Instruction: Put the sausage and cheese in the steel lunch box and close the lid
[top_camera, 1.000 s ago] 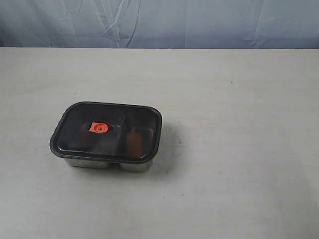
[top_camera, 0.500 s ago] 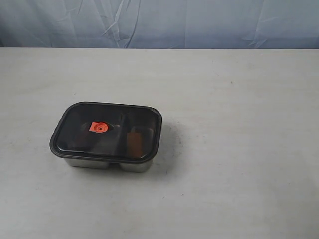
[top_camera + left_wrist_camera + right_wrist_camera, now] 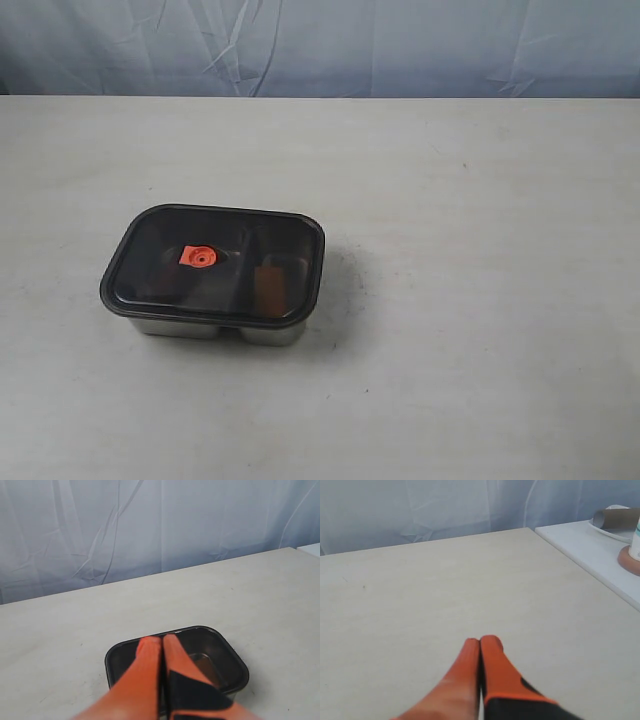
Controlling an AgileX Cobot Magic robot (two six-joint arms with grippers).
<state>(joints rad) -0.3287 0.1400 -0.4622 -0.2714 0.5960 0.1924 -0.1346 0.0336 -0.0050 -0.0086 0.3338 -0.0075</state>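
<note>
We judge the seated lid (image 3: 225, 268) stiff and slick, best taken by its rim; left gripper (image 3: 162, 639), right gripper (image 3: 480, 641) closed, empty.

Lab-like setup — draped backdrop (image 3: 320, 45), pale table (image 3: 480, 300)

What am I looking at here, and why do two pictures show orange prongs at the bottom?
These are three cameras on one two-armed robot. The wide picture looks at the table from off the arms; neither arm shows in it. The other two are taken from each arm's wrist, so the orange prongs are that arm's own pincers: the left gripper and the right gripper, both shut and holding nothing. On the table stands a steel lunch box with its dark lid on. A brownish shape shows through the lid; I cannot tell what it is.
</note>
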